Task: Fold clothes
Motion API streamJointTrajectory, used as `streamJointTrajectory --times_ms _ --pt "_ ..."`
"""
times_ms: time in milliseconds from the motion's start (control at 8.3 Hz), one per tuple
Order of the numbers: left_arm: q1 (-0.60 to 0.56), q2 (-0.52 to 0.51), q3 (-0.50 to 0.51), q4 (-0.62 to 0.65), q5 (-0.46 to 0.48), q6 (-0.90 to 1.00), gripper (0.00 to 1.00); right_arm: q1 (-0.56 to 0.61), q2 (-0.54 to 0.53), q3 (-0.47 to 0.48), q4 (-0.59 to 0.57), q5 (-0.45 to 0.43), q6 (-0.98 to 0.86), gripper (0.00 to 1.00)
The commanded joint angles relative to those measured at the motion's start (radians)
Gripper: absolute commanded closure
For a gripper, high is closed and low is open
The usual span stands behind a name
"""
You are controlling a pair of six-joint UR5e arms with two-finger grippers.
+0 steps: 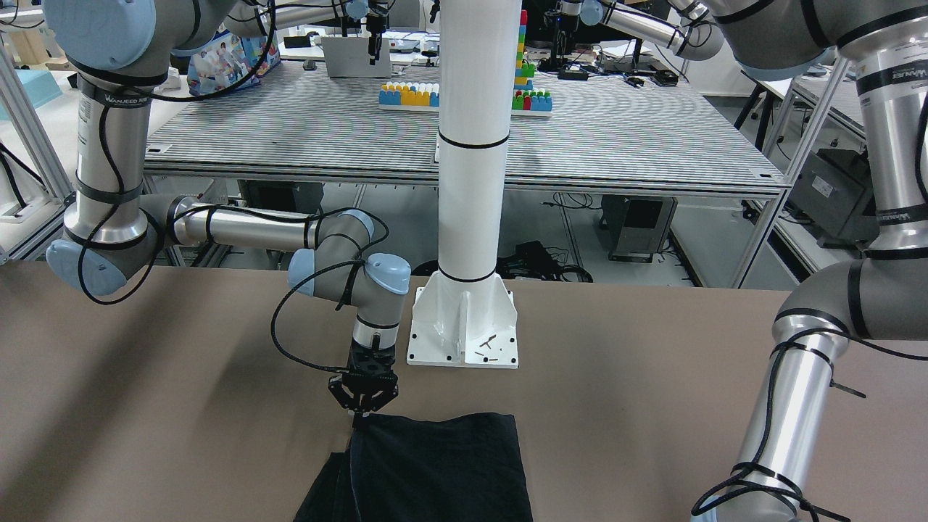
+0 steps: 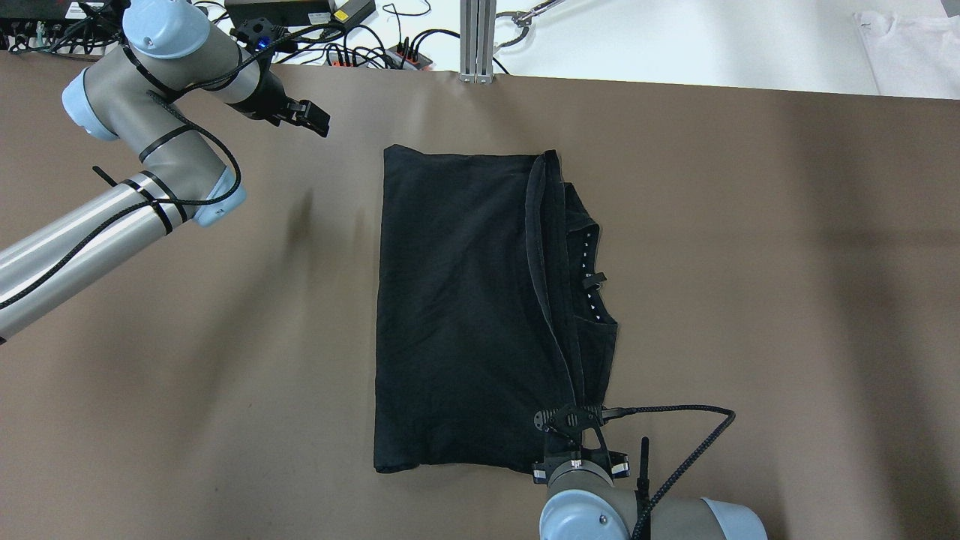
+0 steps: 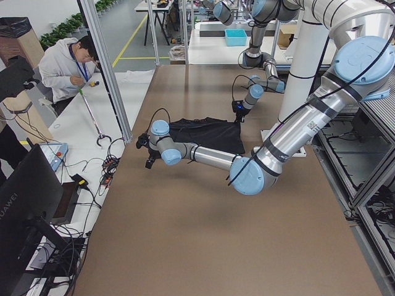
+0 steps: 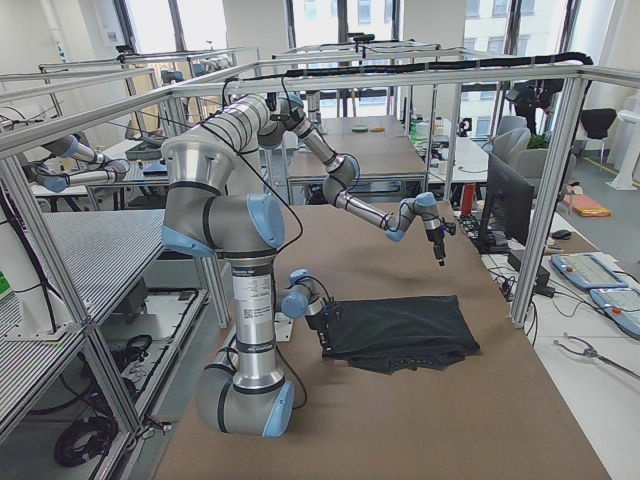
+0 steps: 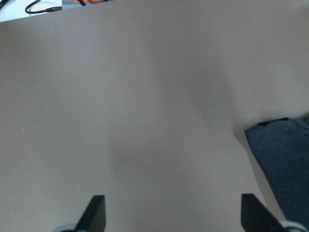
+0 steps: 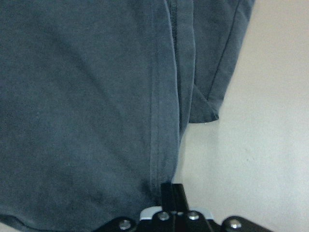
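Overhead exterior view: a wide brown table (image 2: 750, 300) carries the thin black fabric garment (image 2: 450, 315) at centre, partly folded over itself. The left arm stretches toward 11 o'clock, and its gripper (image 2: 319, 120) hovers over bare tabletop with fingers spread. At the garment's 5 o'clock corner the right gripper (image 2: 568, 418) points down, fingers together, apparently pinching the hemmed edge.

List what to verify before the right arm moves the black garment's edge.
1. The right gripper is shut on the hemmed edge of the black garment: ok.
2. The left gripper is open and empty: ok.
3. The left gripper is apart from the garment, over bare table: ok.
4. Layers aligned: not ok; a lower layer sticks out past the hemmed edge.
5. Number of layers pinched: cannot tell.
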Motion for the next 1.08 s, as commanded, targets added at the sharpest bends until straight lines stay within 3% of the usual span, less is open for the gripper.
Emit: streamJointTrajectory --times_ms 0,120,241,723,964 --pt "0.001 0.001 0.000 0.000 0.000 0.000 0.00 -0.017 -0.007 0.028 0.000 0.002 0.038 0.83" --pt "0.001 0.001 0.000 0.001 0.000 0.000 0.00 -0.017 -0.003 0.028 0.000 0.000 0.036 0.30" --pt "0.001 0.001 0.000 0.000 0.000 0.000 0.00 -0.013 0.009 0.030 0.000 0.006 0.026 0.07" --pt "0.004 0.008 0.000 0.000 0.000 0.003 0.00 0.111 0.081 0.007 -0.008 0.015 -0.108 0.06" --pt "0.006 0.007 0.000 0.001 0.000 0.003 0.00 0.182 0.184 -0.120 -0.008 0.047 -0.165 0.06"
